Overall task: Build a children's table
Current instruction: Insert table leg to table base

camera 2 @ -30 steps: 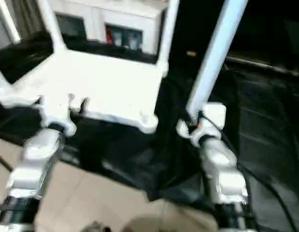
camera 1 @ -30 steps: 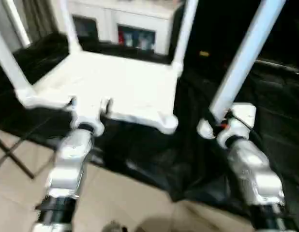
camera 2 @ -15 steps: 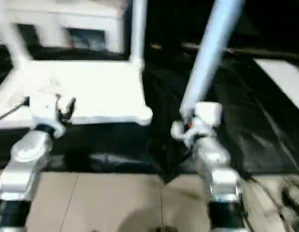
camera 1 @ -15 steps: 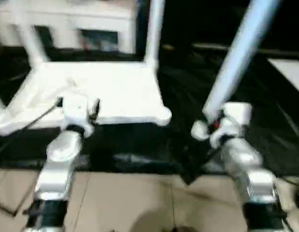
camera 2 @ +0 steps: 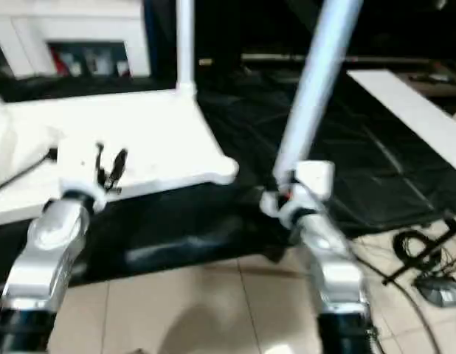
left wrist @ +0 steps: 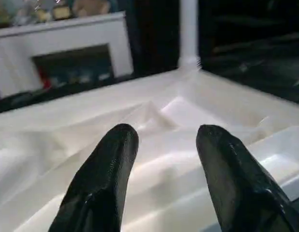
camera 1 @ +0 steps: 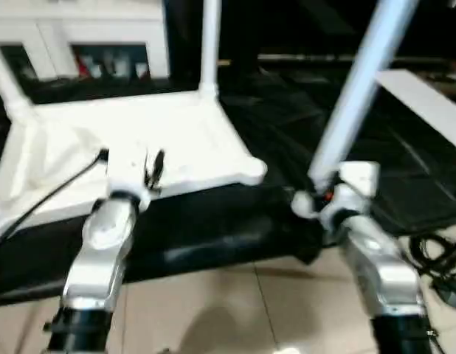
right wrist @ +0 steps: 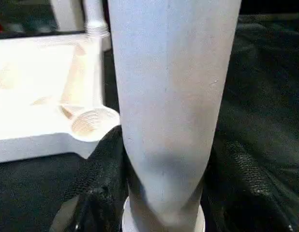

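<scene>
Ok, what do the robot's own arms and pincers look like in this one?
Both forearms are rounded silver shells with black cuffs toward the elbow. Each wrist carries a boxy white housing; the right one shows a small orange-red marking. The left pincer has two slim black fingers, textured and rounded at the tips in its wrist view, and a thin black cable trails from it. The right pincer has matching textured black fingers.
</scene>
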